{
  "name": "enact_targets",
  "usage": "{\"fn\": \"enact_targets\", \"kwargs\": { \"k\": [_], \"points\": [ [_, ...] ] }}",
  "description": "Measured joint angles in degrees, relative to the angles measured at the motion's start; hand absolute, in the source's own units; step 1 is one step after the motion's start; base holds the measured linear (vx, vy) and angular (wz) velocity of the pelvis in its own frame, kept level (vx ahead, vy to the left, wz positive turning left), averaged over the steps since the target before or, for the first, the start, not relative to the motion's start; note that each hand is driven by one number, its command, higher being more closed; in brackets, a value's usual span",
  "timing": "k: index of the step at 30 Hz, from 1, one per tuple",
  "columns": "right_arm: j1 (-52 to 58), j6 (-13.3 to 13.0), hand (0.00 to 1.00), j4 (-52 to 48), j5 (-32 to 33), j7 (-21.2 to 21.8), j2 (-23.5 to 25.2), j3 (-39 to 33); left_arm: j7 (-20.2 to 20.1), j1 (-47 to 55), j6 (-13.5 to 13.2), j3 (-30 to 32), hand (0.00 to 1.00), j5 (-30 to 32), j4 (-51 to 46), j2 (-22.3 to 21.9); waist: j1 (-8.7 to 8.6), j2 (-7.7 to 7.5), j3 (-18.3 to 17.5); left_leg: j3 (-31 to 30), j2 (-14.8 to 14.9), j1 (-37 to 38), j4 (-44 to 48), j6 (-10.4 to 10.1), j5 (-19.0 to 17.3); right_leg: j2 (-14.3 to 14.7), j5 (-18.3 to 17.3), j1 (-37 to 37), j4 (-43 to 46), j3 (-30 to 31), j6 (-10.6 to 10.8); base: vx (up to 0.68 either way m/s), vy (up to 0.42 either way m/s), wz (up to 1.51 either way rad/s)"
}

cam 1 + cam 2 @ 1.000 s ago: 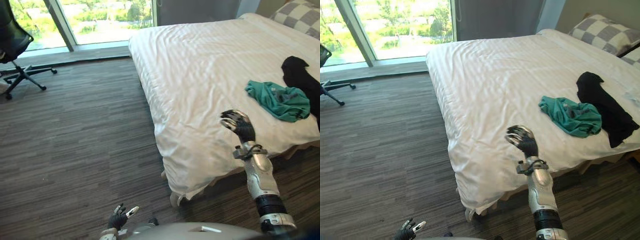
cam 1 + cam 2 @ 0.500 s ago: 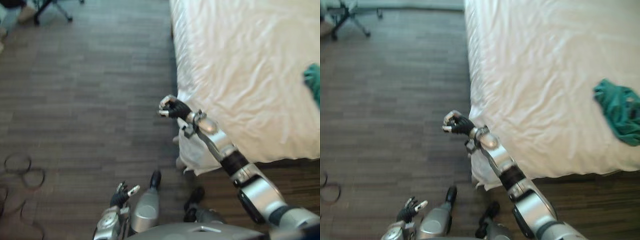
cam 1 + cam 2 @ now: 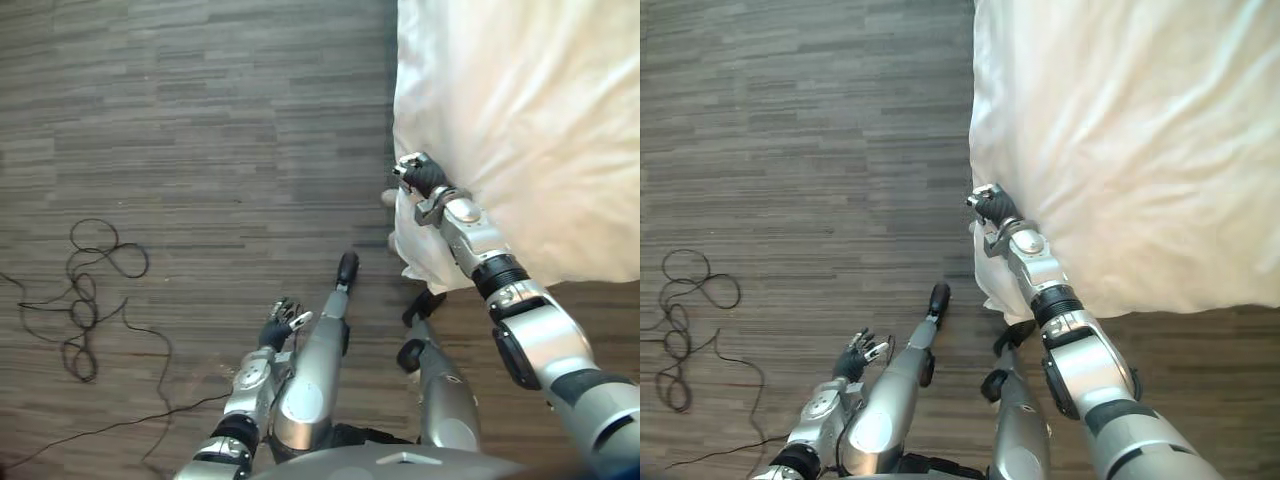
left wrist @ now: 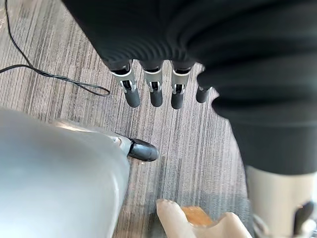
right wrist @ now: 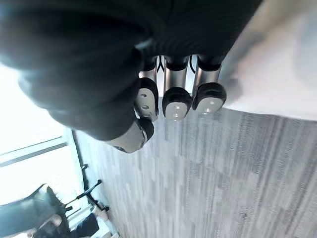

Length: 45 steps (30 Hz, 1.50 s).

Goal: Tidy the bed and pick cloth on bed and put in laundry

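- The left hand (image 3: 281, 325) hangs low, close to the robot's body and above the wooden floor (image 3: 200, 120). Its fingers (image 4: 132, 94) are straight and fully open. It holds nothing and touches nothing.
- The right hand (image 3: 421, 176) is reached forward to the near corner of the bed (image 3: 520, 110). Its fingers (image 5: 176, 105) are curled in against the thumb, like a loose fist, and there is nothing between them.
- This hand is just at the edge of the white sheet (image 3: 1120, 150). I cannot tell if the knuckles touch the cloth or are only beside it.
- Under the right forearm, the corner of the sheet (image 3: 424, 262) hangs down along the side of the bed toward the floor.
- The bed takes the upper right part of the head views. Its long side edge runs away from the robot, and its foot edge runs to the right.
- To the left of the bed the floor is wide and open.
- Far behind, the right wrist view shows a dark office chair (image 5: 27, 212) near a bright window.
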Motion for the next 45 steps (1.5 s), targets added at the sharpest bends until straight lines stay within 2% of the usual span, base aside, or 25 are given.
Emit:
{"fn": "enact_targets", "kwargs": {
  "k": [4, 6, 8, 10, 12, 13, 16, 20, 22, 24, 26, 27, 28, 30, 32, 34, 37, 39, 40, 41, 42, 44, 45],
  "points": [
    [2.16, -0.63, 1.0, -0.06, 2.57, -0.31, 0.5, 0.01, 0.04, -0.18, 0.21, 0.14, 0.0, -1.46, 0.02, -0.59, -1.19, -0.01, 0.0, 1.52, -0.52, -1.23, -0.1, 0.07, 0.03, -0.72, 0.57, -2.0, 0.12, 1.57, 0.45, 0.02, 0.053, -0.13],
    [2.87, -1.89, 1.0, 0.11, 4.31, 0.17, 0.53, -0.08, 0.03, -0.21, 0.2, 0.21, 0.0, -1.5, -0.6, -1.01, -1.5, -0.02, 0.0, 2.33, -0.87, -1.23, -0.1, 0.31, -0.16, -1.08, 0.77, -2.15, 0.1, 2.06, 0.75, 0.02, 0.079, -0.05],
    [5.43, -4.54, 1.0, 0.6, 6.55, 2.15, 3.11, -4.95, 0.07, -0.21, 0.19, 0.85, 0.0, -1.78, -1.84, -1.48, -2.09, -0.05, 0.0, 2.71, -1.43, -1.23, -0.13, 0.13, -0.37, -1.49, 0.96, -2.17, -0.14, 2.62, 1.05, 0.03, 0.064, 0.0],
    [8.39, -5.91, 1.0, 1.44, 8.52, 3.99, 4.93, -8.21, 0.07, -0.44, 0.22, 1.78, 0.0, -1.97, -2.6, -1.86, -2.65, -0.31, 0.0, 3.34, -1.69, -1.12, -0.11, 0.15, -0.38, -1.78, 1.24, -2.14, -0.42, 3.08, 1.38, 0.06, 0.076, -0.08],
    [11.86, -7.88, 1.0, 1.31, 9.29, 6.22, 7.01, -9.25, 0.12, -0.64, 0.87, 2.84, 0.0, -1.96, -3.69, -1.86, -3.47, -1.04, 0.39, 4.06, -1.82, -0.13, -0.15, 0.34, -0.68, -1.85, 1.47, -1.49, -0.67, 4.21, 1.6, 0.08, 0.071, -0.19],
    [14.3, -8.72, 1.0, 1.35, 9.57, 6.43, 9.27, -10.84, 0.23, -0.8, 1.33, 2.88, 0.0, -1.93, -3.9, -1.64, -4.56, -1.44, 0.54, 4.46, -1.82, 1.11, -0.11, 0.49, -1.11, -1.82, 1.49, -0.47, -0.85, 4.67, 1.64, 0.05, 0.04, -0.19],
    [20.84, -9.23, 1.0, 1.62, 11.45, 6.56, 11.53, -13.28, 0.46, -0.96, 2.1, 2.6, 0.0, -1.59, -4.22, -1.84, -4.95, -2.77, 0.47, 6.81, -1.73, 4.57, -0.08, 0.56, -2.48, -1.69, 1.52, 1.86, -1.25, 7.26, 1.73, 0.07, 0.04, -0.43],
    [30.98, -9.72, 1.0, 2.16, 15.05, 5.92, 12.62, -20.7, 0.9, -0.9, 2.52, 2.37, 0.0, 0.04, -3.36, -1.6, -7.18, -4.83, -0.63, 9.73, -1.51, 8.47, -0.1, 0.83, -4.12, -1.35, 1.48, 4.48, -1.91, 10.0, 2.01, 0.08, 0.02, -0.4],
    [36.92, -10.36, 1.0, 2.96, 17.3, 5.27, 12.56, -23.01, 1.54, -0.41, 2.63, 2.37, 0.0, 1.64, -0.89, -0.96, -8.41, -6.7, -3.24, 11.88, -0.97, 11.04, -0.23, 0.96, -5.18, -0.81, 1.35, 5.78, -2.03, 11.99, 2.17, 0.14, 0.003, -0.54],
    [41.83, -11.1, 1.0, 2.98, 18.07, 4.76, 12.46, -24.97, 1.7, 0.65, 2.67, 2.35, 0.0, 3.17, 0.71, -0.88, -8.95, -7.53, -6.59, 13.32, -0.44, 13.58, -0.53, 0.55, -5.97, -0.28, 0.79, 7.36, -2.07, 12.55, 2.58, 0.15, -0.02, -0.44],
    [47.54, -12.43, 1.0, 3.05, 18.75, 3.42, 12.4, -27.13, 1.68, 2.27, 2.97, 2.39, 0.0, 3.3, 2.71, -1.12, -9.54, -7.58, -11.39, 14.32, 0.27, 17.71, -1.68, -0.1, -6.8, 0.59, -0.55, 10.53, -2.07, 13.41, 2.51, 0.15, -0.037, -0.3],
    [48.97, -13.35, 1.0, 3.06, 17.56, 2.36, 12.54, -27.51, 1.62, 2.94, 3.24, 2.42, 0.0, 3.31, 2.94, -1.03, -9.6, -7.64, -12.65, 14.71, 0.49, 18.95, -1.69, -0.16, -7.22, 0.84, -0.98, 11.57, -2.07, 13.55, 2.63, 0.19, -0.064, -0.28],
    [51.91, -15.7, 1.0, 2.87, 13.63, -0.4, 12.95, -27.89, 1.49, 4.58, 3.88, 2.46, 0.0, 3.56, 3.66, -1.01, -9.99, -7.46, -15.81, 15.19, 1.1, 21.61, -1.73, -0.65, -8.14, 1.38, -1.94, 13.94, -2.0, 13.72, 2.4, 0.17, -0.069, -0.22],
    [53.98, -17.42, 1.0, 1.37, 10.37, -3.09, 12.96, -27.96, 1.25, 5.92, 4.77, 2.48, 0.0, 5.39, 4.54, -1.13, -10.44, -7.24, -18.95, 15.55, 1.5, 23.33, -1.87, -1.09, -8.69, 1.46, -2.72, 15.52, -1.93, 13.73, 2.49, 0.11, -0.055, -0.16],
    [56.56, -19.08, 1.0, -6.0, 6.05, -7.88, 12.91, -27.9, 1.27, 8.02, 5.98, 2.41, 0.0, 6.11, 4.62, -1.6, -10.59, -6.89, -21.44, 16.35, 2.02, 25.76, -2.03, -1.41, -9.32, 1.96, -3.34, 17.57, -1.89, 14.1, 2.13, 0.04, -0.039, -0.18],
    [57.63, -19.43, 1.0, -14.88, 3.26, -11.13, 12.89, -27.84, 1.39, 10.04, 6.17, 2.19, 0.0, 7.75, 4.54, -1.82, -10.9, -6.84, -22.4, 16.47, 2.26, 27.07, -2.05, -1.5, -9.45, 2.18, -3.53, 18.76, -1.93, 14.09, 2.15, 0.01, -0.039, -0.04],
    [58.59, -19.72, 1.0, -31.07, -0.82, -12.39, 12.62, -27.79, 1.93, 12.99, 5.36, 1.34, 0.0, 9.23, 2.82, -1.5, -10.98, -7.16, -23.51, 16.29, 2.43, 28.19, -2.05, -1.5, -9.45, 2.31, -3.57, 20.25, -2.06, 13.76, 2.13, -0.03, -0.029, 0.03],
    [58.17, -19.69, 1.0, -41.0, -2.17, -10.46, 12.32, -26.81, 2.34, 14.54, 3.73, 1.07, 0.0, 10.11, 1.69, -0.97, -10.95, -7.1, -23.93, 16.22, 2.35, 28.49, -2.06, -1.48, -9.44, 2.22, -3.57, 20.82, -2.11, 13.74, 2.15, -0.06, -0.017, 0.02],
    [57.32, -19.69, 1.0, -46.28, -2.58, -8.04, 11.77, -26.15, 2.6, 15.16, 2.91, 0.64, 0.0, 10.13, 1.26, -0.25, -10.93, -7.17, -23.93, 16.03, 2.27, 28.67, -2.06, -1.48, -9.46, 2.15, -3.6, 21.13, -2.14, 13.67, 2.22, -0.05, -0.006, 0.03],
    [56.34, -19.67, 1.0, -47.87, -2.74, -6.98, 11.13, -25.61, 2.63, 15.53, 2.43, 0.22, 0.0, 10.12, 0.99, 0.19, -10.93, -7.2, -23.91, 15.88, 2.22, 28.56, -2.06, -1.45, -9.64, 2.14, -3.65, 21.06, -2.17, 13.65, 2.32, -0.07, -0.007, 0.04],
    [53.4, -19.56, 1.0, -49.24, -2.42, -4.2, 9.67, -25.05, 2.59, 16.35, 1.97, -0.07, 0.0, 10.13, 0.43, 1.07, -10.91, -7.0, -23.86, 15.54, 2.05, 27.64, -2.05, -1.37, -9.6, 2.03, -3.57, 20.12, -2.17, 13.66, 2.49, -0.08, -0.007, 0.05],
    [47.6, -18.28, 1.0, -49.36, 0.63, -1.24, 6.72, -23.83, 2.58, 16.73, 1.93, -1.18, 0.0, 9.96, 0.29, 2.66, -10.8, -7.0, -23.52, 14.45, 1.65, 24.91, -2.03, -0.91, -9.21, 1.66, -3.38, 17.82, -2.18, 13.27, 2.32, -0.08, 0.002, 0.23],
    [39.84, -16.82, 1.0, -47.52, 5.28, 0.54, 3.74, -22.47, 2.5, 16.31, 1.93, -2.43, 0.0, 9.28, 0.58, 3.42, -10.71, -6.6, -21.82, 12.93, 1.16, 21.9, -2.02, -0.73, -8.14, 1.06, -2.58, 15.42, -2.16, 12.53, 2.3, -0.06, 0.015, 0.4]
  ]
}}
